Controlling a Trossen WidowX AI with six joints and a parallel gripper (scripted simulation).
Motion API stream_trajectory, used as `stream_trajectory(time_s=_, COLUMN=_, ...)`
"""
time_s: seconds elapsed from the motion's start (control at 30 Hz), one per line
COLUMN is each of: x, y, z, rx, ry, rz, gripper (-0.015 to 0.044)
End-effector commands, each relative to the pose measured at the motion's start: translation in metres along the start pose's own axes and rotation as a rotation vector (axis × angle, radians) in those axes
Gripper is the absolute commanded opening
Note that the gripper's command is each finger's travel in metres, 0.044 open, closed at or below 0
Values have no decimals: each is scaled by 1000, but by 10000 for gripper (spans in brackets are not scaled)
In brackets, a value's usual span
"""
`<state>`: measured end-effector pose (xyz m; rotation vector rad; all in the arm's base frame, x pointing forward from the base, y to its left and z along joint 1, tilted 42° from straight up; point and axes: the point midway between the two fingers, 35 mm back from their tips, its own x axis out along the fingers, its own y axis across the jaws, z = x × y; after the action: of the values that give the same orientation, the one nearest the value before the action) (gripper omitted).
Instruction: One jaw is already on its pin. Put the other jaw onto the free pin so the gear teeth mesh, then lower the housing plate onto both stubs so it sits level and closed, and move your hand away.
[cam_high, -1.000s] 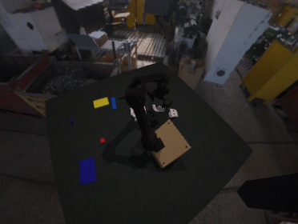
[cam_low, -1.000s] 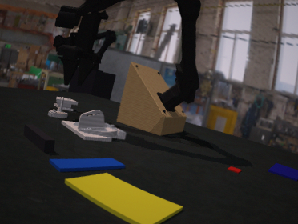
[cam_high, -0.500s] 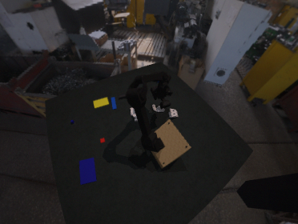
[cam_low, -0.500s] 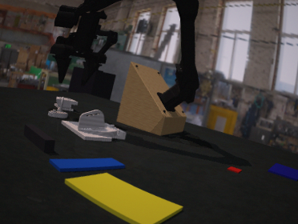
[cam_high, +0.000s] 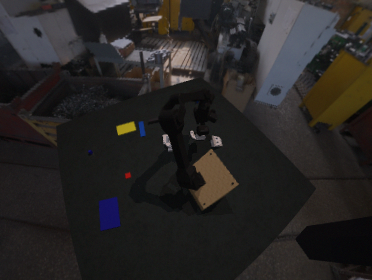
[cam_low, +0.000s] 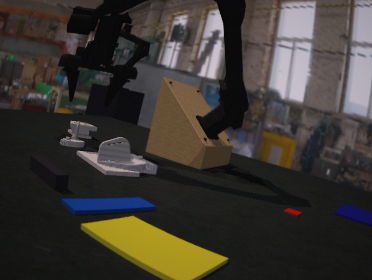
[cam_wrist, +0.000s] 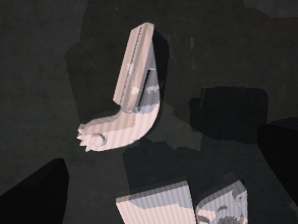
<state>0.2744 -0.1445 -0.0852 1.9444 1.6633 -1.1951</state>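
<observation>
A loose pale jaw with gear teeth and a round boss (cam_wrist: 136, 107) (cam_high: 193, 135) (cam_low: 72, 143) lies on the dark table top. The pale base (cam_wrist: 155, 206) (cam_high: 164, 138) (cam_low: 117, 172) stands beside it, and a ribbed upright piece (cam_low: 115, 149) rises from it. Only the base's near part shows in the wrist view. A separate pale piece with small dark holes (cam_high: 216, 142), probably the housing plate, lies on the other side of the loose jaw. My gripper (cam_wrist: 164, 151) (cam_low: 89, 103) is open and empty, above the loose jaw. The pins are not clear.
A wooden wedge block (cam_high: 218, 177) (cam_low: 172, 127) stands near the arm's base. A black bar (cam_low: 49, 172), a blue strip (cam_high: 142, 129) (cam_low: 107, 205) and a yellow plate (cam_high: 126, 128) (cam_low: 155, 247) lie past the base. A red square (cam_high: 128, 175) (cam_low: 293, 212) and a dark blue plate (cam_high: 109, 213) lie farther off.
</observation>
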Motion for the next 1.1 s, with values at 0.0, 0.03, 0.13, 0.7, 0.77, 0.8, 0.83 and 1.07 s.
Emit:
stream_trajectory(time_s=0.0, x=-2, y=2, z=3, rx=93, ry=-4, rz=5, gripper=440)
stream_trajectory(time_s=0.03, x=-2, y=2, z=3, rx=118, ry=-4, rz=5, gripper=440)
stream_trajectory(time_s=0.13, x=-3, y=2, z=4, rx=194, ry=-4, rz=5, gripper=440)
stream_trajectory(time_s=0.7, x=16, y=2, z=8, rx=433, ry=-2, rz=6, gripper=440)
stream_trajectory(time_s=0.77, x=34, y=1, z=7, rx=433, ry=-1, rz=5, gripper=440)
stream_trajectory(time_s=0.8, x=36, y=1, z=7, rx=433, ry=-1, rz=5, gripper=440)
stream_trajectory(time_s=0.83, x=36, y=1, z=7, rx=433, ry=-1, rz=5, gripper=440)
stream_trajectory(time_s=1.07, x=36, y=1, z=7, rx=433, ry=-1, rz=5, gripper=440)
